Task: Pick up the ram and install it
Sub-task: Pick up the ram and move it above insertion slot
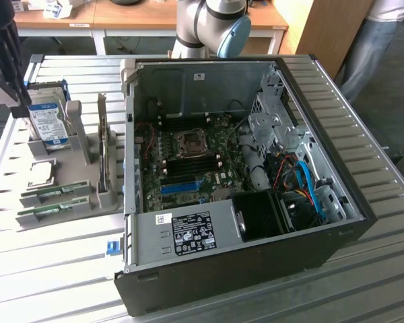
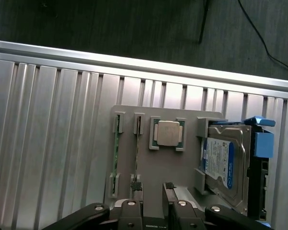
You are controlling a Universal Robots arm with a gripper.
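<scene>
Ram [image 2: 137, 153] stood on edge in the grey tray [image 2: 156, 165] on the slatted desk [image 2: 48, 143], between a second stick [image 2: 116, 153] and the processor chip [image 2: 167, 133]. Gripper [image 2: 152, 188] hung near its end, jaws wide and empty.

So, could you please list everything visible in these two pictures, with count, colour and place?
ribbed metal table: one, silver, under everything.
flat grey plastic holder plate: one, grey, on the table at the exterior view's left.
long thin green ram sticks: two, green, on edge in the plate's slots.
square silver processor chip: one, silver, on the plate beside the sticks.
hard drive with blue label: one, silver and blue, at the plate's end.
open black computer case: one, black and grey, mid-table, motherboard showing.
person's trouser leg: one, blue-grey, exterior view's upper right.
robot arm: one, grey with blue cap, behind the case.
pincer: one, black, open, over the plate, nearest one ram stick.
</scene>
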